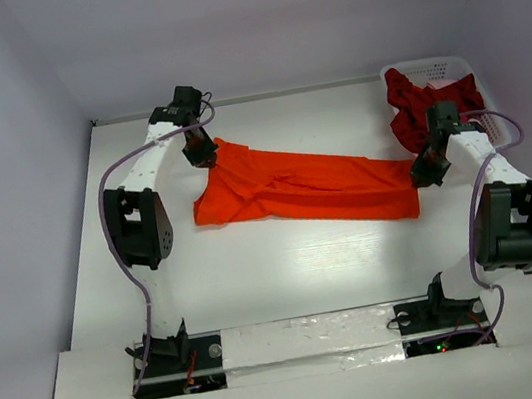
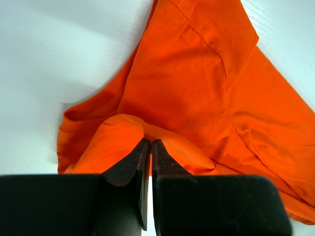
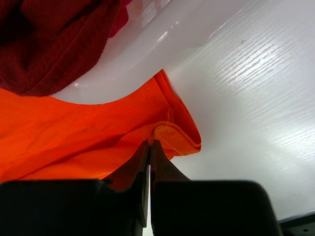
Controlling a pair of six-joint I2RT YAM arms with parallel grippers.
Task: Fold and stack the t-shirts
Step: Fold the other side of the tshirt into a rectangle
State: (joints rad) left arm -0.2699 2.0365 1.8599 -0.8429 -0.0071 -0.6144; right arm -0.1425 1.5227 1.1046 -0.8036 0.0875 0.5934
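Observation:
The orange t-shirt (image 1: 309, 184) lies stretched and rumpled across the middle of the table, from far left to near right. My left gripper (image 1: 203, 151) is shut on its far left end; in the left wrist view the jaws (image 2: 149, 142) pinch a raised fold of orange cloth (image 2: 197, 93). My right gripper (image 1: 426, 172) is shut on its right end; in the right wrist view the jaws (image 3: 149, 143) pinch the hemmed corner (image 3: 172, 132). The crimson t-shirt (image 1: 418, 104) lies crumpled in and over the basket, and shows in the right wrist view (image 3: 49, 39).
A white lattice basket (image 1: 474, 75) stands at the far right corner, close behind my right arm. Its white wall (image 3: 142, 49) shows just above the orange cloth. White walls enclose the table on the left, far side and right.

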